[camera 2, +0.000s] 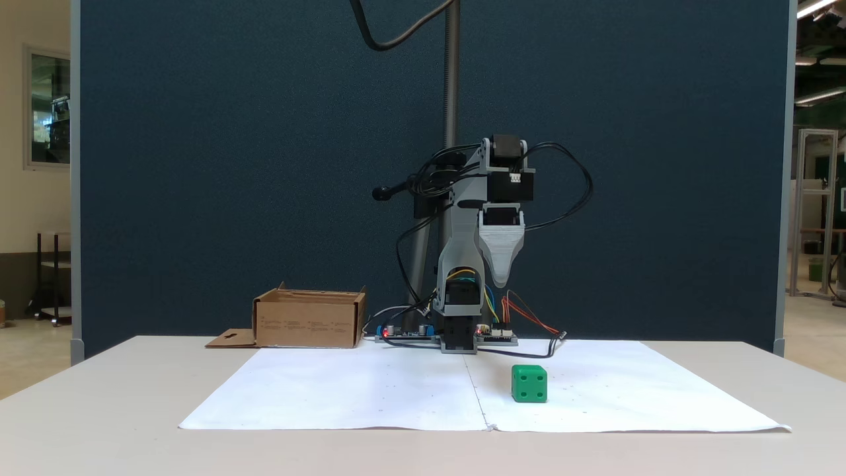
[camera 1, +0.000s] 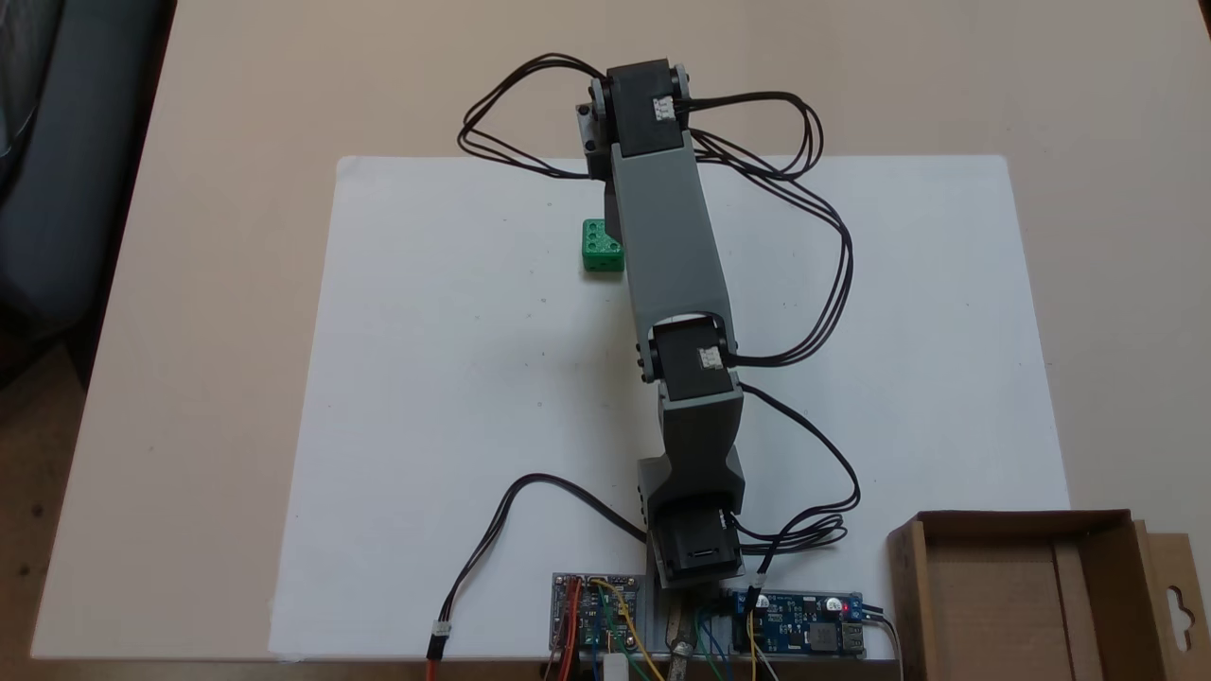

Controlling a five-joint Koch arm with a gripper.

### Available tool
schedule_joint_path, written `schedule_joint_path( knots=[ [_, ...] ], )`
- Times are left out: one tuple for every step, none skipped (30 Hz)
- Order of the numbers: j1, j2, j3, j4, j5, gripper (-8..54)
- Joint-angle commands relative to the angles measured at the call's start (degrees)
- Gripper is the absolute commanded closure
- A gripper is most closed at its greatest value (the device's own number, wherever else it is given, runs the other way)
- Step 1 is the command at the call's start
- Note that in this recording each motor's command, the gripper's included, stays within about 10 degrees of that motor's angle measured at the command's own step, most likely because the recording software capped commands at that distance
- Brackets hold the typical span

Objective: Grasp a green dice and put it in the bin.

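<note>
Overhead, end effector (camera 2: 501, 277) hangs well above the white paper sheet (camera 1: 454, 426), grey tapered tip pointing down; only one tip shows, so spread of the jaws cannot be told. Small bright green plastic dice (camera 2: 529, 384) sits on the sheet, apart from the tip. Judged light, rigid, smooth-sided, likely to skid or twist if pinched off-centre; best taken across two flat opposite faces. Shallow brown cardboard bin (camera 1: 1041, 591) stands off the sheet's corner, well apart from the dice.
</note>
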Motion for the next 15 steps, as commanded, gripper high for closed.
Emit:
schedule_joint_path(
  knots=[
    [-1.7,0.3,-2.5,-1.1,3.5,0.6],
    [-1.7,-0.3,-2.7,-1.4,3.5,0.6],
    [-1.7,-0.4,-2.8,-2.0,3.8,0.7],
    [-1.7,-0.6,-2.8,-3.0,4.3,0.5],
    [-1.7,-0.8,-2.8,-4.0,4.6,0.4],
    [-2.0,-0.9,-2.8,-4.8,4.6,0.4],
    [-2.5,-0.9,-2.8,-5.5,4.6,0.4],
    [-2.7,-0.9,-2.8,-5.9,4.7,0.5],
    [-3.2,-0.9,-2.8,-6.0,5.0,0.7],
    [-3.6,-0.9,-2.8,-6.0,5.6,0.7],
    [-4.2,-0.9,-2.8,-6.2,6.0,1.0],
    [-5.0,-0.9,-2.7,-6.3,6.2,1.1],
    [-5.9,-0.9,-2.7,-6.6,6.2,1.1],
    [-6.6,-0.9,-2.7,-6.8,6.2,1.1],
    [-7.1,-0.9,-2.7,-6.9,6.2,1.1]
  ],
)
